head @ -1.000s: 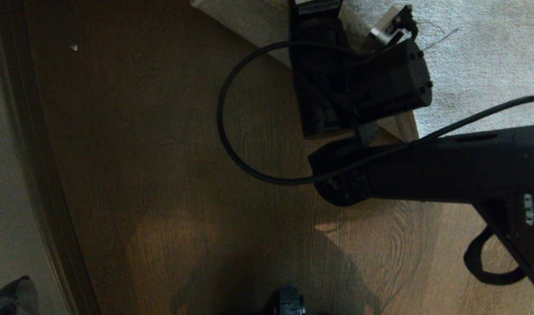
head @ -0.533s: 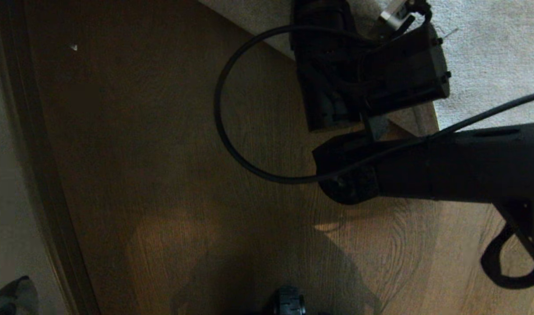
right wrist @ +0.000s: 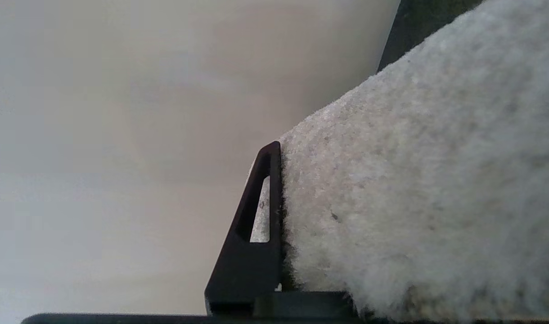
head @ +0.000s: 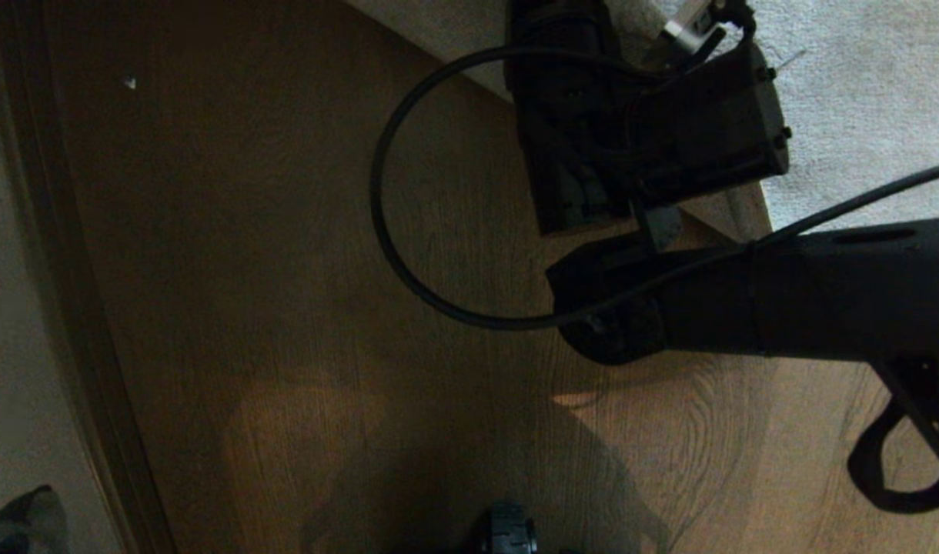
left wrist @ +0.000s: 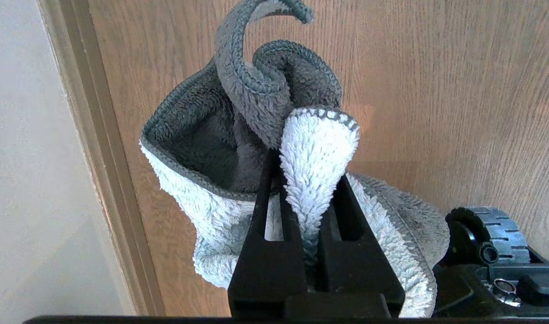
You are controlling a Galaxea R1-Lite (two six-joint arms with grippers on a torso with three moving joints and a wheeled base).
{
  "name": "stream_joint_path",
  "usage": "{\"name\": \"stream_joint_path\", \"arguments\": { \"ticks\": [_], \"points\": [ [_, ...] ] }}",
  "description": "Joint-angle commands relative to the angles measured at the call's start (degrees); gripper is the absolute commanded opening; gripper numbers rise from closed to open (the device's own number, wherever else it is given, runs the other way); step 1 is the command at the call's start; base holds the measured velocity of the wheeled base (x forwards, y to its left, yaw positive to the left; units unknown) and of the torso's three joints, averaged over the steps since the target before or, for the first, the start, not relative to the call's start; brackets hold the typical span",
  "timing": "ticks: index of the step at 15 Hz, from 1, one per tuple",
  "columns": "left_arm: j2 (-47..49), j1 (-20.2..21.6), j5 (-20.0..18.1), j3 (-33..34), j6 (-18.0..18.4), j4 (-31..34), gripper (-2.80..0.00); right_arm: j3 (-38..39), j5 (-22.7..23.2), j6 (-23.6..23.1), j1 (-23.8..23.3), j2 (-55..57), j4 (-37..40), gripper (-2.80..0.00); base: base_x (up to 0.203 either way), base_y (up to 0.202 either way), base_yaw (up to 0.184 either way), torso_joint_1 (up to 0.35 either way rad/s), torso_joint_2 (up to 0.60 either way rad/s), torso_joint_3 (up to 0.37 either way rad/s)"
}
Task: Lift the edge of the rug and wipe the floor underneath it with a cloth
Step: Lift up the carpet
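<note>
The right arm (head: 823,292) reaches in from the right side of the head view, its forearm lying across the brown wood-grain floor (head: 285,269) and its wrist bent up toward the rug edge (head: 735,208) at the top of that view. The right pincer (right wrist: 281,216) is narrowed onto the rug edge: in the right wrist view one black finger (right wrist: 252,243) presses flat against the pale pile, which fills the space beside it and hides the other finger. The lifted border shows its pale underside along the diagonal line where rug meets floor. The left pincer (left wrist: 308,234) is out of the head view; in its own wrist view it is clamped nearly closed on a grey and pale blue cloth (left wrist: 256,148), which bunches beyond the fingertips above the floor, near a skirting board (left wrist: 108,171).
</note>
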Motion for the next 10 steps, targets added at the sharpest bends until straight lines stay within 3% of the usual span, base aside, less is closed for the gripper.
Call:
{"name": "stream_joint_path", "arguments": {
  "ticks": [1,4,7,10],
  "points": [
    [0.0,0.0,0.0,0.0,0.0,0.0,-2.8,0.1,-0.1,0.2,0.3,0.2,-2.7,-2.8,0.0,0.0,0.0,0.0,0.0,0.0],
    [0.0,0.0,-0.1,0.0,1.0,0.0,-2.8,0.2,-0.2,0.1,0.7,0.4,-2.7,-2.8,0.0,0.0,0.0,0.0,0.0,0.0],
    [0.0,0.0,-0.8,-0.3,4.8,-0.9,-2.8,0.2,-0.3,-0.1,0.8,0.3,-2.7,-2.8,0.0,0.0,0.0,0.0,0.0,0.0],
    [0.0,0.0,-2.5,-2.4,5.1,-0.9,-2.8,0.3,-0.3,-1.0,1.0,0.3,-2.7,-2.8,0.0,0.0,0.0,0.0,0.0,0.0]
  ]
}}
